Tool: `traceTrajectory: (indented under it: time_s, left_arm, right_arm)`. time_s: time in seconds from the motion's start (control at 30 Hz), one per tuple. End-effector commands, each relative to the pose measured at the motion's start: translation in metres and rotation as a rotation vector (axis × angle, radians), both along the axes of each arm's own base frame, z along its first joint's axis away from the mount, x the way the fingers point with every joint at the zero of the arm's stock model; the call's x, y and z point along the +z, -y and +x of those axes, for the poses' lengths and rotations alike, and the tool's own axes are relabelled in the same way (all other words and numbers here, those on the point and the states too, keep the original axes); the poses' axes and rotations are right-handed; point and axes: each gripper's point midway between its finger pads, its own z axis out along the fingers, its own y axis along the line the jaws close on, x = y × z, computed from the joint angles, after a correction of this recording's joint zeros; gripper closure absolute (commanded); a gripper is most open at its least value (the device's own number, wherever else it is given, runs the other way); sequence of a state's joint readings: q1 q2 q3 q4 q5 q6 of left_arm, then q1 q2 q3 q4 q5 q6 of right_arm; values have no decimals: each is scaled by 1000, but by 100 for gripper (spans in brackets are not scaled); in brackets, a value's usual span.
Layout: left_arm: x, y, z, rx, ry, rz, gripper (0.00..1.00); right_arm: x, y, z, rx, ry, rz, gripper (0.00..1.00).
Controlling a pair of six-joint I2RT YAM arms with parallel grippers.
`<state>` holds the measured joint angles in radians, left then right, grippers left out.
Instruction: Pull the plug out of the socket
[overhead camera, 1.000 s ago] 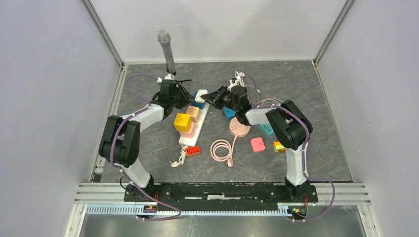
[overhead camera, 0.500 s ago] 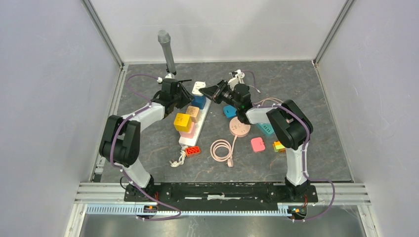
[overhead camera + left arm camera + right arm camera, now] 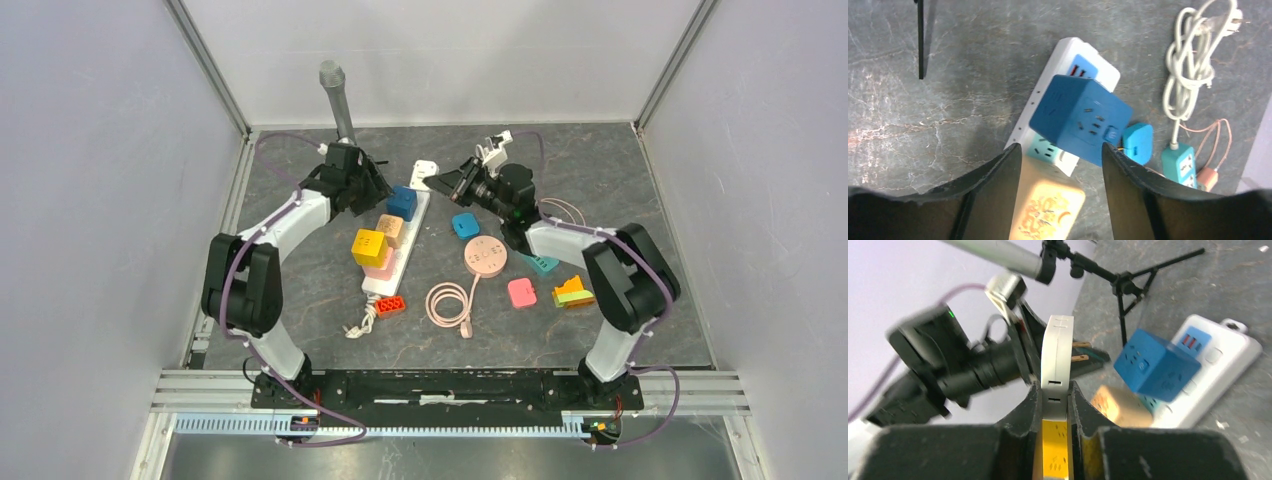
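— Now that it is no longer seated in the blue cube, where is the white plug logged?
— Lifted clear, prongs bared, pinched between the right jaws; extraction is judged done. Left jaws are spread near the blue cube.
— Surroundings?
— Grey marbled worktop, pale enclosure walls.

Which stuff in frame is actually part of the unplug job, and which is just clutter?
Job: white plug, gripped by the right claw; blue cube; left claw, open beside it.
Clutter: microphone stand; pink coiled cable; red brick; teal socket block.
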<state>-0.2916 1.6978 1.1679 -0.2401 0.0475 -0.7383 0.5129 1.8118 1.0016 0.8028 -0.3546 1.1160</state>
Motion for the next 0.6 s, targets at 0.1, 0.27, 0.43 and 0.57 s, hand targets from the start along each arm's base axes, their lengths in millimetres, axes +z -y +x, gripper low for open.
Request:
traceTrajectory:
  time_s: [0.1, 0.27, 0.43, 0.57]
  left_arm:
    - [84, -2, 0, -75, 102, 33, 20]
    - [104, -8, -23, -80, 113, 29, 13]
    - [114, -16, -52, -104, 123, 40, 2]
    - [116, -25, -74, -108, 124, 66, 0]
  right_arm:
    - [-58, 35, -44, 27, -12, -346, 100]
    - [-100, 40, -85, 119, -76, -441, 99]
    - [-123, 33, -113, 201, -104, -461, 96]
    - [-132, 25, -121, 243, -125, -462, 92]
